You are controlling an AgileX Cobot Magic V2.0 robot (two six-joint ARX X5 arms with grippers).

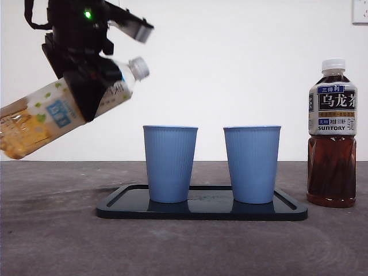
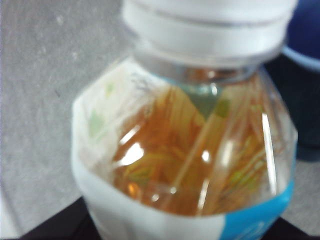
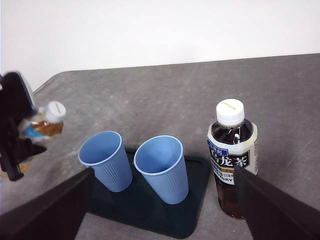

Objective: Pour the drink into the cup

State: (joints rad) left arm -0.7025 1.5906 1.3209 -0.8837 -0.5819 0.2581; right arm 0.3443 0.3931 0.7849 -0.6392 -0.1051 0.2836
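My left claw [image 1: 86,80] pinched the tea bottle [image 1: 52,112], tilted, left of the near cup [image 1: 169,164]. White cap [image 1: 139,67] looked on, so nothing would pour; the right claw [image 3: 160,210] was spread, idle.

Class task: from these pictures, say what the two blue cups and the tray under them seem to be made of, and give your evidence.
Blue cups: probably plastic or coated paper, matte, with fine vertical ribs and thin rolled rims.
Tray: likely hard plastic, dark and glossy, since its surface mirrors the cups' bases.
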